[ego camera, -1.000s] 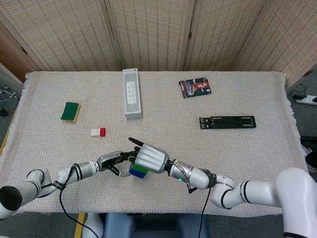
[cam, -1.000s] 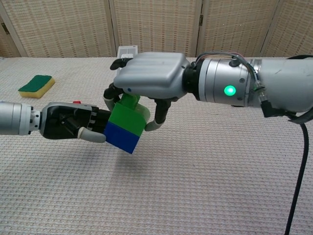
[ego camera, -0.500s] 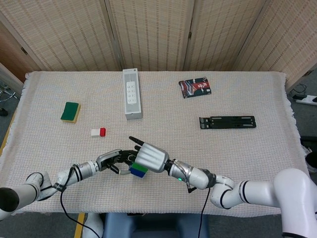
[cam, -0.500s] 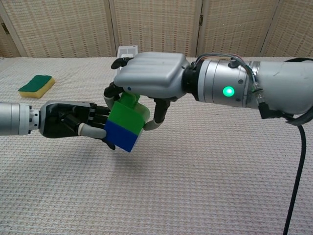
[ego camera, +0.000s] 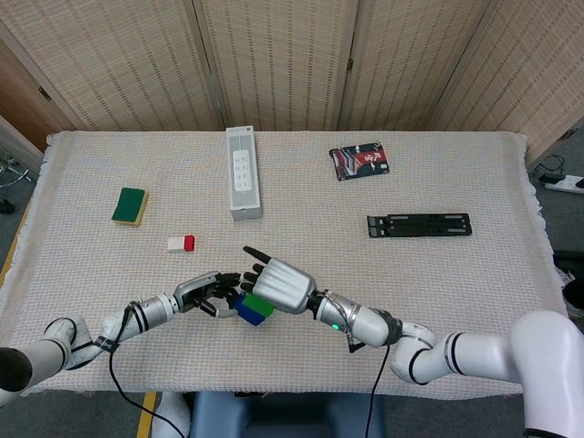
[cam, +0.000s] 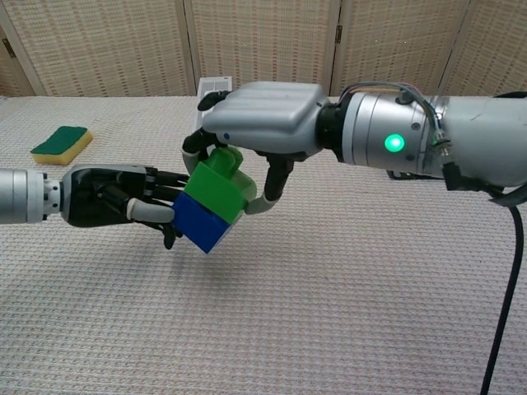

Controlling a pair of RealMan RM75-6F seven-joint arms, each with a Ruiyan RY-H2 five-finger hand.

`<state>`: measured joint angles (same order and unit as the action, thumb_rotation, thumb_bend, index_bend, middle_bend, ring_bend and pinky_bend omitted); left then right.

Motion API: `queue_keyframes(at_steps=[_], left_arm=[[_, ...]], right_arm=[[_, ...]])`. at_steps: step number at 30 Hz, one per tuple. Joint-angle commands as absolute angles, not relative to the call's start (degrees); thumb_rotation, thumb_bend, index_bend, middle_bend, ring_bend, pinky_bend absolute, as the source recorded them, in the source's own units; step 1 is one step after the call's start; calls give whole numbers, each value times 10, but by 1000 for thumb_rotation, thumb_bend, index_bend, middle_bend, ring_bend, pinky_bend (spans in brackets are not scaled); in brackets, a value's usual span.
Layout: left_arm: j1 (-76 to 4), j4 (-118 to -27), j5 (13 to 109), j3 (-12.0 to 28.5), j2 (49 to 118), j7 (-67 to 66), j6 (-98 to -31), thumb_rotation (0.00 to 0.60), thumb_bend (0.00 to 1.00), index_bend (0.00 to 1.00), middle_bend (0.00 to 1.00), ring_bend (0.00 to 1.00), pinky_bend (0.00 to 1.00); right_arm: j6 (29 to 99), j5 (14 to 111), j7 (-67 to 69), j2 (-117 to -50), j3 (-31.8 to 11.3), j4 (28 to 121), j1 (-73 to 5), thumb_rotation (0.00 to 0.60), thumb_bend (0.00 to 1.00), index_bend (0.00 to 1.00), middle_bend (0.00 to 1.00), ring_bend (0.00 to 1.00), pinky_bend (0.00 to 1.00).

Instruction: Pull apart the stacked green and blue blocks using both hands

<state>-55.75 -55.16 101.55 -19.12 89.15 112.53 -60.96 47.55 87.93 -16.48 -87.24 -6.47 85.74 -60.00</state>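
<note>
The green block (cam: 219, 184) sits stacked on the blue block (cam: 198, 225), the pair tilted and lifted off the cloth. My right hand (cam: 262, 127) reaches over from the right and grips the green block from above. My left hand (cam: 115, 196) comes in from the left, its fingers touching the blue block's left side. In the head view the stack (ego camera: 255, 308) shows between my left hand (ego camera: 208, 292) and right hand (ego camera: 279, 284) near the table's front edge; the blue block (ego camera: 246, 313) is plainly visible.
On the cloth-covered table (ego camera: 438, 274) lie a green sponge (ego camera: 130, 205), a small red and white piece (ego camera: 181, 243), a white power strip (ego camera: 243, 172), a dark snack packet (ego camera: 358, 161) and a black bracket (ego camera: 419, 224).
My right hand has lifted and tilted the stack slightly up and left. My left hand's fingers have closed in against the blue block.
</note>
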Motion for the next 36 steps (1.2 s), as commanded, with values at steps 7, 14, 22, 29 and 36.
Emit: queue_keyframes(at_steps=[7, 14, 22, 29, 36], left_arm=[[-555, -544, 1015, -190, 894, 1129, -605, 600, 418, 785, 747, 493, 514], [-552, -526, 1015, -191, 896, 1133, -600, 600, 419, 785, 747, 492, 513], [-554, -542, 991, -169, 847, 1014, -581, 600, 421, 778, 747, 478, 492], [-523, -639, 908, -116, 768, 712, -563, 600, 421, 765, 747, 461, 470], [-457, -712, 833, -84, 743, 405, -596, 600, 422, 761, 747, 458, 463]], right_arm=[[492, 890, -152, -862, -71, 860, -597, 600, 287, 1000, 401, 379, 0], [517, 901, -147, -830, -78, 885, -589, 600, 288, 1000, 402, 379, 0], [590, 913, -155, -744, -74, 937, -535, 600, 287, 1000, 402, 380, 0], [651, 923, -189, -690, -35, 949, -460, 600, 288, 1000, 401, 379, 0], [665, 923, -244, -683, 11, 932, -399, 600, 287, 1000, 402, 379, 0]])
